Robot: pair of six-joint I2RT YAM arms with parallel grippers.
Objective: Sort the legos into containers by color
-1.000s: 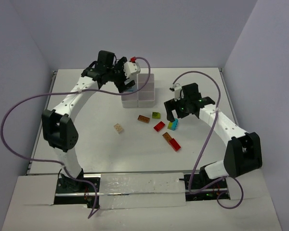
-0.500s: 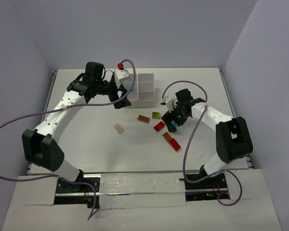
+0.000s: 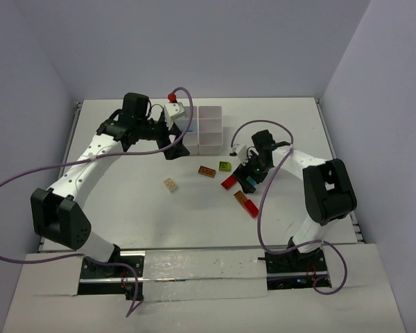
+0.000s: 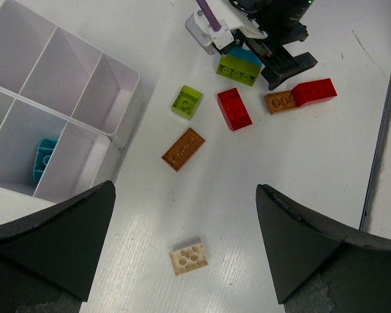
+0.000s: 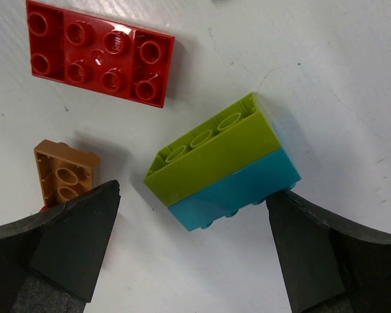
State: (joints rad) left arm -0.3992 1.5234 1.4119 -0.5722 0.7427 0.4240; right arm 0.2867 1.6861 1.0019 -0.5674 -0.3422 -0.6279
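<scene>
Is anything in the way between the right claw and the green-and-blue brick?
No, nothing visible. The right gripper is open and the lime-and-cyan brick lies between its jaws; the red brick sits off to the side.

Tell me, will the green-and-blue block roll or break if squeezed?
Probably no rolling: the green-and-blue block has flat sides and square corners. It looks like stiff, hard plastic. It is two bricks stuck together, so a squeeze might split them.

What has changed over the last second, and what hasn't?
The left gripper, open, has drawn back off the tray toward its near-left side. The right gripper has dropped to straddle the lime-and-cyan brick, jaws open, nothing gripped. The tray and the loose bricks have not moved.
</scene>
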